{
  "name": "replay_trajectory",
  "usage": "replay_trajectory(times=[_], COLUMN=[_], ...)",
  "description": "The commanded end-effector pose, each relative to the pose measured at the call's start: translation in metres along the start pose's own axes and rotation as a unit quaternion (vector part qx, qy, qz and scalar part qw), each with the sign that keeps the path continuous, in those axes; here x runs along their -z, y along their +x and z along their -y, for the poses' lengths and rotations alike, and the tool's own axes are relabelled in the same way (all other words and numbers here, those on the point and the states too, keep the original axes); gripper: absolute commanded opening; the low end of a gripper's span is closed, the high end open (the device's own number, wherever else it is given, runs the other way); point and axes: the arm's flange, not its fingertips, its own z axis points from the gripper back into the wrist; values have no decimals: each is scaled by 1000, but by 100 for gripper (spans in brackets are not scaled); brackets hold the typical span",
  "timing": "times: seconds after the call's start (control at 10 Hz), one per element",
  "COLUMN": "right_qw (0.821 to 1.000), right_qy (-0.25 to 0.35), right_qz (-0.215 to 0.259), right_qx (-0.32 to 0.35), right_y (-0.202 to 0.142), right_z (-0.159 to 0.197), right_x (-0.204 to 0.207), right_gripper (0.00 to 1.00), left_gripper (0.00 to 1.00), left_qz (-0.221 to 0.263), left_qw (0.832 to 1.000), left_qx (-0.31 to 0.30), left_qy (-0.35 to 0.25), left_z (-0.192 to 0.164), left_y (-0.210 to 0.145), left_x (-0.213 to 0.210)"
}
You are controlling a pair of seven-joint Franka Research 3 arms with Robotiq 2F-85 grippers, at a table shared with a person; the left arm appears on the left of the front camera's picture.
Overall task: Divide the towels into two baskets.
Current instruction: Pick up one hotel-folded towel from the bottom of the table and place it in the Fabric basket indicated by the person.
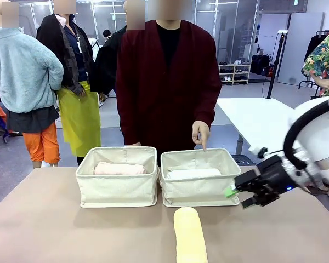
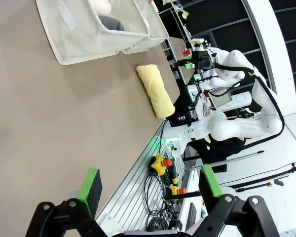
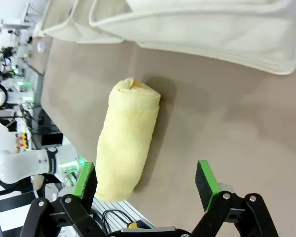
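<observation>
At left centre of the front frame the left basket [image 1: 118, 189] holds a peach roll [image 1: 119, 169]; the right basket [image 1: 200, 190] holds a white one [image 1: 193, 173]. The yellow roll [image 1: 189, 235] lies on the desk [image 1: 55, 230] at bottom centre, long axis pointing toward me. My right end effector [image 1: 238, 196], wide open and empty, hangs to its upper right, so I judge it the nearer. The left end effector [image 2: 147, 185] is open and empty too.

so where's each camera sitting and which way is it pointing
Front view: fixed on the robot's side of the table, facing the person across two baskets; the right end effector enters open from the right.
Left wrist view: on the left arm, looking along its open left end effector over the table edge; the right arm shows farther off.
Right wrist view: on the right arm, looking down past its open fingers at the table.
Shared: the pale yellow towel lying on the table appears in all three views.
</observation>
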Motion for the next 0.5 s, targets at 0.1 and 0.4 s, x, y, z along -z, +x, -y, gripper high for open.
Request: replay_trajectory(times=[0.1,0.4], right_qw=[998,997], right_qy=[-49,-58], right_qz=[-39,-40], right_qx=[20,16], right_y=[-24,-31], right_z=[-13,-28], right_x=[56,90], right_gripper=[100,100], left_gripper=[100,100], left_qz=[2,2], left_qw=[1000,1000], left_qx=[3,3], left_qy=[0,0], left_z=[2,2], left_y=[-1,-1], left_x=[-2,-2])
